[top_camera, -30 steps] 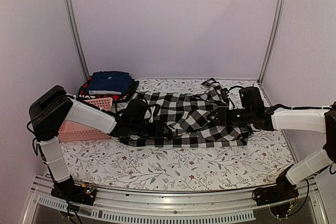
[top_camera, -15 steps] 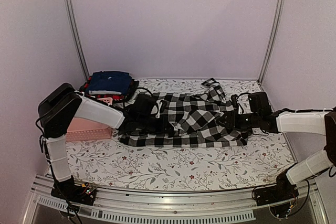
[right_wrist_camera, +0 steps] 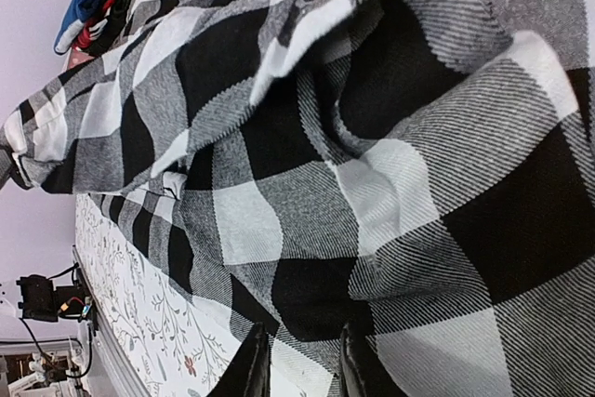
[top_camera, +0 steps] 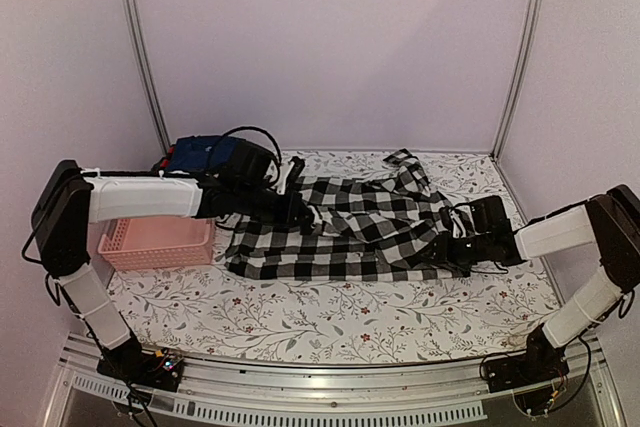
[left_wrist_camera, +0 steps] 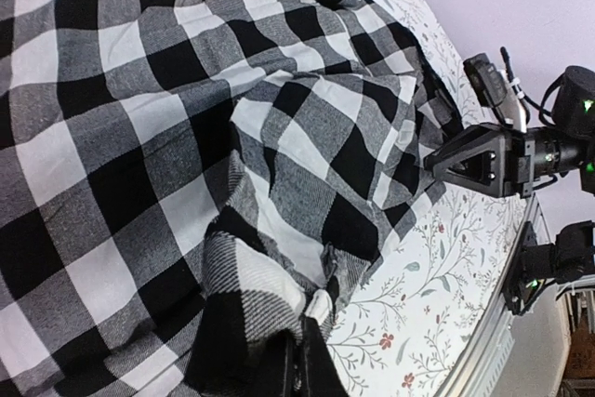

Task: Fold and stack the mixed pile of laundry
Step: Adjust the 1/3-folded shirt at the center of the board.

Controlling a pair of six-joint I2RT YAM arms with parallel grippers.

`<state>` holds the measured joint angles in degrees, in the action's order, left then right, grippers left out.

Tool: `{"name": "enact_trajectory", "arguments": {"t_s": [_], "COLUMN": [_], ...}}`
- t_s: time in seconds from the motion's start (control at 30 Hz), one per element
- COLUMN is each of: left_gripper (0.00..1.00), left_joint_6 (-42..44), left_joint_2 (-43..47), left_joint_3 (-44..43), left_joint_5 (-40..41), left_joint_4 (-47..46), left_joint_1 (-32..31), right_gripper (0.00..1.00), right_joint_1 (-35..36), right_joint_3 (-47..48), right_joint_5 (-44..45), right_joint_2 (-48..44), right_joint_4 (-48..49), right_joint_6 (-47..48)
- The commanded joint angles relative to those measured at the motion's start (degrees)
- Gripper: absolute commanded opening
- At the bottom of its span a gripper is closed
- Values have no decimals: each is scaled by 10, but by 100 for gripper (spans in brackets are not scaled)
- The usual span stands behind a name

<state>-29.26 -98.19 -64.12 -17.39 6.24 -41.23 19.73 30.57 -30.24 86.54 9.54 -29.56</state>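
The large black-and-white checked shirt [top_camera: 365, 232] lies spread across the middle of the table. My left gripper [top_camera: 303, 212] is shut on a bunched fold of the checked shirt [left_wrist_camera: 279, 137] at its left part, and the pinched cloth rises at the left gripper [left_wrist_camera: 299, 360]. My right gripper [top_camera: 447, 247] sits low at the shirt's right front edge. In the right wrist view the right gripper [right_wrist_camera: 297, 369] has its fingers [right_wrist_camera: 251, 371] apart, straddling the hem of the shirt [right_wrist_camera: 372, 165]. Folded navy trousers [top_camera: 205, 155] lie on a red-and-black plaid piece [top_camera: 160, 164] at the back left.
A pink slotted basket [top_camera: 155, 240] stands at the left, under my left forearm. The floral table cover [top_camera: 350, 317] stretches along the front. Metal frame posts and lilac walls close in the back and sides. The right arm [left_wrist_camera: 507, 155] shows in the left wrist view.
My left gripper has shut on the shirt's left part and lifted it up. My right gripper has slid right and forward to the shirt's edge, its fingers narrowing.
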Motion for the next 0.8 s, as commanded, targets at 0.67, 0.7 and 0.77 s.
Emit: {"name": "enact_trajectory", "arguments": {"t_s": [0.67, 0.7, 0.77], "left_gripper": [0, 0, 0], "left_joint_6": [71, 71, 76], "left_joint_2": [-35, -35, -31], "left_joint_3": [-231, -231, -230], "left_joint_5": [-124, -135, -145], "left_joint_4": [91, 88, 87], "left_joint_1": [24, 24, 24], "right_gripper": [14, 15, 16], "right_joint_1": [116, 123, 127], "right_joint_3": [42, 43, 41], "right_joint_5": [146, 160, 193], "right_joint_2": [211, 214, 218], "right_joint_4": [343, 343, 341], "right_joint_6": [-108, -106, -105]}}
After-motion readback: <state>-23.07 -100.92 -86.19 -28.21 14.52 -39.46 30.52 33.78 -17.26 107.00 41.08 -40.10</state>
